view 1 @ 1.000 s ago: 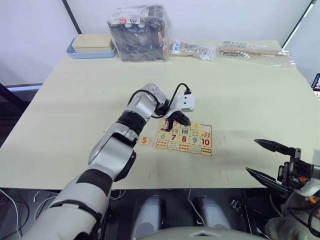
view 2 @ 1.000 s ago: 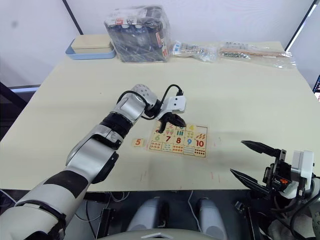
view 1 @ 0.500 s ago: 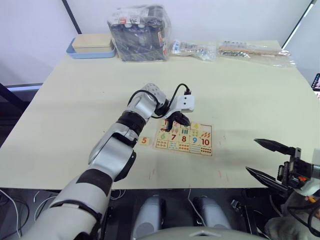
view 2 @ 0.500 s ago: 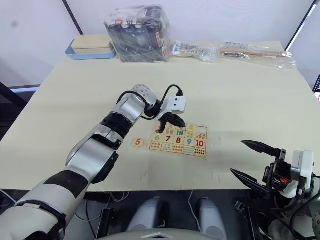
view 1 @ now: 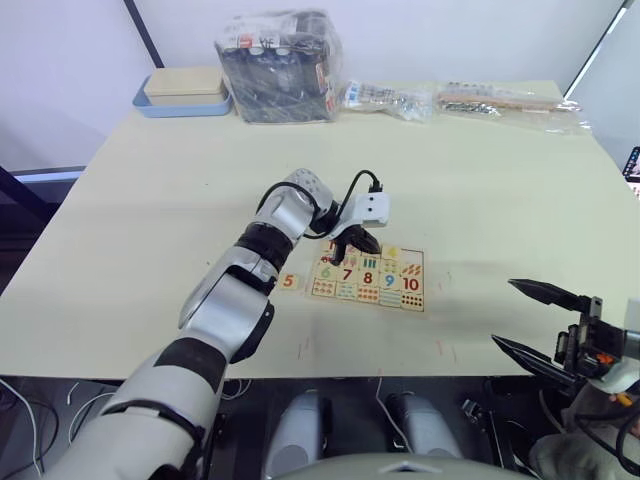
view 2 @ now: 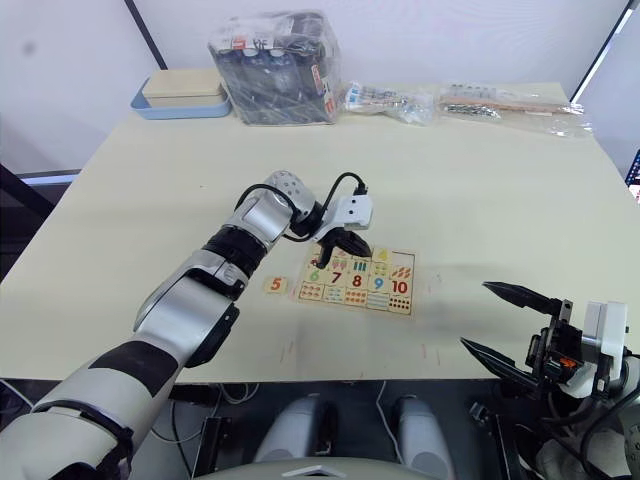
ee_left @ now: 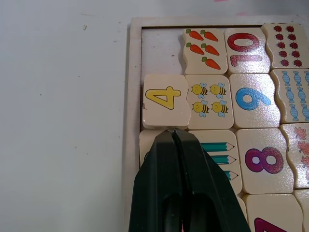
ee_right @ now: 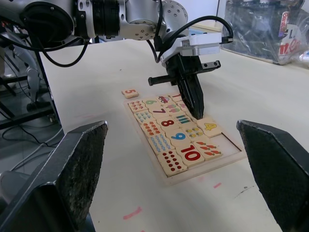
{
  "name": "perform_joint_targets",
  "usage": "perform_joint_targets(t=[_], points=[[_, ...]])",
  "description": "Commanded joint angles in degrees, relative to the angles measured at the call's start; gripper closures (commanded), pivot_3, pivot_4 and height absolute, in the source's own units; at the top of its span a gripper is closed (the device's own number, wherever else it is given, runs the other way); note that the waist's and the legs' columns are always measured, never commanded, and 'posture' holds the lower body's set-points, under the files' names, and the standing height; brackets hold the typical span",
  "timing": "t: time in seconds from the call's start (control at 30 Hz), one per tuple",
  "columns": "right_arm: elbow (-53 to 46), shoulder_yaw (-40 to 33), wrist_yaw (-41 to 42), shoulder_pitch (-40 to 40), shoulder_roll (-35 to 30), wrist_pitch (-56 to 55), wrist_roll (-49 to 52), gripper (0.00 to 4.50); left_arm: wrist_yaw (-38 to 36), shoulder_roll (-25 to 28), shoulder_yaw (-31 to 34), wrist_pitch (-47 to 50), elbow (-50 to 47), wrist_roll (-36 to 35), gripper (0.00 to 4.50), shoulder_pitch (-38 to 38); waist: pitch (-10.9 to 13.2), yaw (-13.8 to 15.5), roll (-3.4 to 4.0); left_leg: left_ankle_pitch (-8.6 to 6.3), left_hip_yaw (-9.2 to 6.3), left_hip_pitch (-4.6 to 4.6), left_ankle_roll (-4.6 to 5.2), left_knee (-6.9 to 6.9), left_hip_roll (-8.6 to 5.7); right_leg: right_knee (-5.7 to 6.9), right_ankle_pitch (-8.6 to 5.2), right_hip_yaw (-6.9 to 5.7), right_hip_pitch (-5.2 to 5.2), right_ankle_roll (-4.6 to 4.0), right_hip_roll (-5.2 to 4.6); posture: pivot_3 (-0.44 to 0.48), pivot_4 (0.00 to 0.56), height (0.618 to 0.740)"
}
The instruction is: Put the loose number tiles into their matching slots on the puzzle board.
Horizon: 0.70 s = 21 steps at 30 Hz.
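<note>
Left gripper (ee_left: 173, 131) is clenched, tips probably touching the 4 tile (ee_left: 165, 99) sitting inside the board (ee_left: 131, 96) edge; right gripper (view 1: 528, 318) hangs released.

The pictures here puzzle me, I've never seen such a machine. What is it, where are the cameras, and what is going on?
It is a humanoid robot with two arms, each ending in two black fingers. Two pictures come from cameras in its head, looking down on a table; two come from cameras on its wrists. On the table lies a wooden puzzle board of number tiles, with a loose 5 tile beside it. The left gripper, fingers shut and holding nothing, touches its tips to the yellow 4 tile, which sits within the board's rim. The right gripper waits open, off the table's near edge. At the far edge are a blue-rimmed box and plastic-wrapped packages.
</note>
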Motion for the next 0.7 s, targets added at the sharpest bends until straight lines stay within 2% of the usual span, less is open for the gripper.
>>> perform_joint_targets(t=[0.03, 0.7], points=[[-1.6, -1.6, -0.1, -0.1, -0.2, -0.8, 0.7, 0.0, -0.4, -0.4, 0.7, -0.4, -0.6, -0.3, 4.47, -2.1, 0.0, 0.0, 0.0, 0.0, 0.0, 0.0, 0.0, 0.0, 0.0, 0.0, 0.0, 0.0, 0.0, 0.0, 0.0, 0.0, 0.15, 0.74], [-1.8, -1.7, 0.1, 0.5, -0.2, -0.8, 0.7, 0.0, -0.5, -1.1, 0.4, -0.6, -0.6, 0.0, 4.47, -1.6, 0.0, 0.0, 0.0, 0.0, 0.0, 0.0, 0.0, 0.0, 0.0, 0.0, 0.0, 0.0, 0.0, 0.0, 0.0, 0.0, 0.15, 0.74]])
